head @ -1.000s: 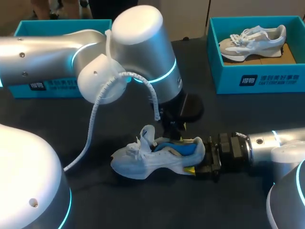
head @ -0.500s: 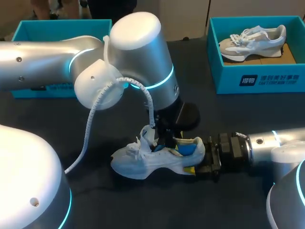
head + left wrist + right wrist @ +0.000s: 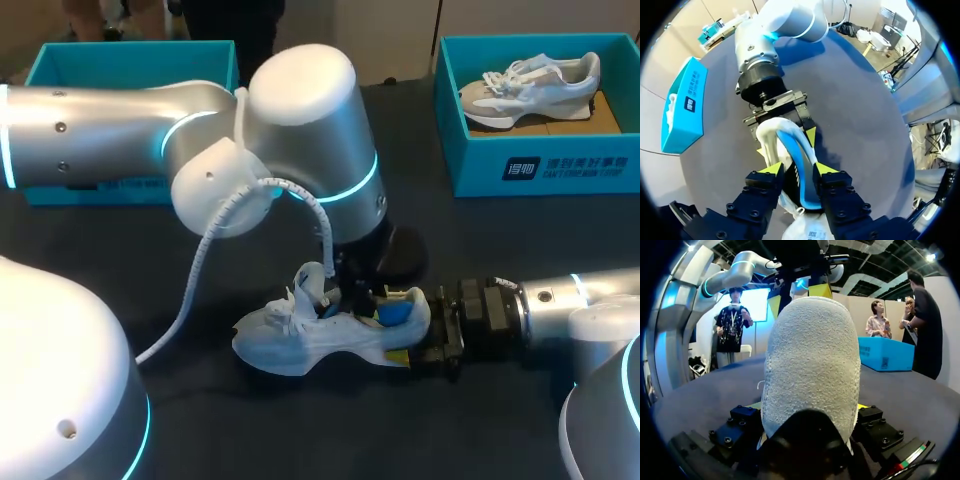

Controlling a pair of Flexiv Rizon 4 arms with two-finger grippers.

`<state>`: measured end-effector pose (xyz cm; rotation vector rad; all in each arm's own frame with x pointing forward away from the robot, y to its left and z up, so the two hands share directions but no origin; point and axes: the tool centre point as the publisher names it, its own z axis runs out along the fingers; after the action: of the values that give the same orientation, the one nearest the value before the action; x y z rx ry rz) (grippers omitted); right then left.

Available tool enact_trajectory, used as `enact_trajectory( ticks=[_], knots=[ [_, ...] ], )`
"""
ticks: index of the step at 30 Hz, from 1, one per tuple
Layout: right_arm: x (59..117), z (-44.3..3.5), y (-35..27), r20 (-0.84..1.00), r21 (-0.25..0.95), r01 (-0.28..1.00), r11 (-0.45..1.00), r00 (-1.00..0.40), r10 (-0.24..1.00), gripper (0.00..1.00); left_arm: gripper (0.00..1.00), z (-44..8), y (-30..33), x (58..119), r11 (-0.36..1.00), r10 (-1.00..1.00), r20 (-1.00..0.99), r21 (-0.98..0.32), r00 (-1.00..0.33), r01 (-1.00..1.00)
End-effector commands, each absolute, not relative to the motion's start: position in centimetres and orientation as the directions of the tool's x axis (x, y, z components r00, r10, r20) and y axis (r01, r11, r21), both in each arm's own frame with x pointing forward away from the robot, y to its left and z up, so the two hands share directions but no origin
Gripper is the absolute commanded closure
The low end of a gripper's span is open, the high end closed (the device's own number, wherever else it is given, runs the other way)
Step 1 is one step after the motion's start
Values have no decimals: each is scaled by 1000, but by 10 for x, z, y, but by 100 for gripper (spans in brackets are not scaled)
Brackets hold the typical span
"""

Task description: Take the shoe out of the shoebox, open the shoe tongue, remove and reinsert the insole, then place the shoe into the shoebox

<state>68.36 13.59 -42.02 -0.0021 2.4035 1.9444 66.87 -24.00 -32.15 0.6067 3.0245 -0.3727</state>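
Note:
A white shoe point(image 3: 310, 340) stands upright on the dark table, toe to the left. My right gripper point(image 3: 415, 352) is shut on its heel, and the grey heel point(image 3: 812, 360) fills the right wrist view with a yellow tip at either side. My left gripper point(image 3: 355, 295) reaches down into the shoe's opening from above. In the left wrist view the fingers point(image 3: 771, 170) close on the blue insole point(image 3: 800, 162) from both sides. The insole's rear end point(image 3: 397, 312) lies inside the collar. The tongue and laces point(image 3: 305, 290) stand up.
A teal shoebox point(image 3: 560, 165) at the back right holds another white shoe point(image 3: 530, 85). A second teal shoebox point(image 3: 60, 60) stands at the back left, partly behind my left arm. The left arm's white cable point(image 3: 190, 290) hangs over the table left of the shoe.
My left gripper has gone down into the shoe and the blue insole shows less than before. The left arm shifted slightly right. The right arm and the shoe have kept still.

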Motion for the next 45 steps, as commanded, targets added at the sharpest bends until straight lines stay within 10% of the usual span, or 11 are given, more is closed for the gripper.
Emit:
enact_trajectory(
  ticks=[1,6,45],
  knots=[
    [682,-423,139,-40,977,-32,212,-999,32,100,71,-330,-247,669,895,379,-80,-220,-922,388],
    [682,-423,139,-40,977,-32,212,-999,32,100,100,-334,-248,671,902,364,-91,-213,-927,375],
    [682,-423,139,-40,977,-32,212,-999,32,100,100,-301,-247,680,914,40,-336,-368,-941,170]
  ],
)
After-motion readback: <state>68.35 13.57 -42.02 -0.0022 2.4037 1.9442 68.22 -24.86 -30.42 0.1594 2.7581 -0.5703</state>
